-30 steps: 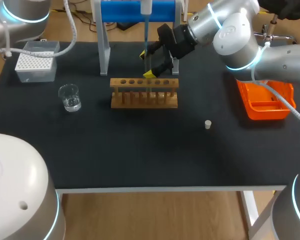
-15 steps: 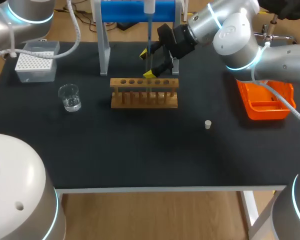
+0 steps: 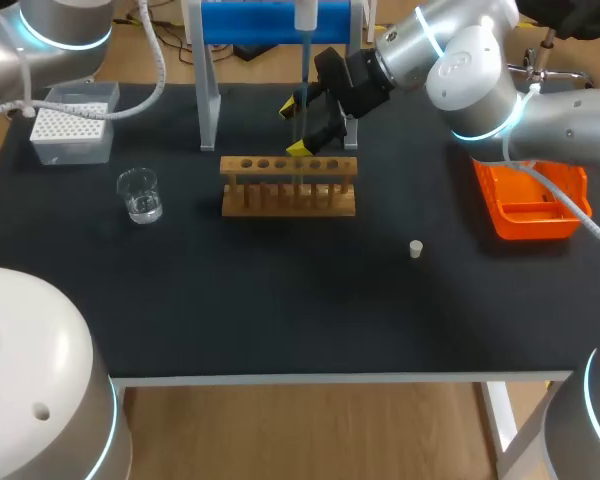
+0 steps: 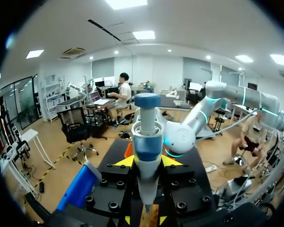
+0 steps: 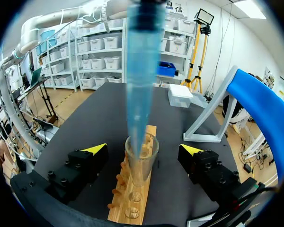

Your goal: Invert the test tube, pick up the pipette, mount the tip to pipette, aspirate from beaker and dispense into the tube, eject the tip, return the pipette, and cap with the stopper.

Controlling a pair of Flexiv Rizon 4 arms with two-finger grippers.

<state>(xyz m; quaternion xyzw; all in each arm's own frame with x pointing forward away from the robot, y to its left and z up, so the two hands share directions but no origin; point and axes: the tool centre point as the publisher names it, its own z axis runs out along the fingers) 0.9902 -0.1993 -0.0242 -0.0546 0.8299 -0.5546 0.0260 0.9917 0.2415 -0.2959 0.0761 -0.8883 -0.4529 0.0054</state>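
Pipette (image 4: 147,137) edged rightward, left tool (image 4: 147,161) pinching it, right tool (image 5: 143,149) spread around test tube (image 5: 142,169) (clear gaps each side), rack (image 3: 288,190) below.

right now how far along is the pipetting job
Done: the test tube stands mouth up in the rack, and the left tool is shut on the pipette with a blue tip mounted. In hand: the tip sits in the tube's mouth, at the dispense step. Left: eject the tip, return the pipette, and cap with the stopper, lying loose on the table.
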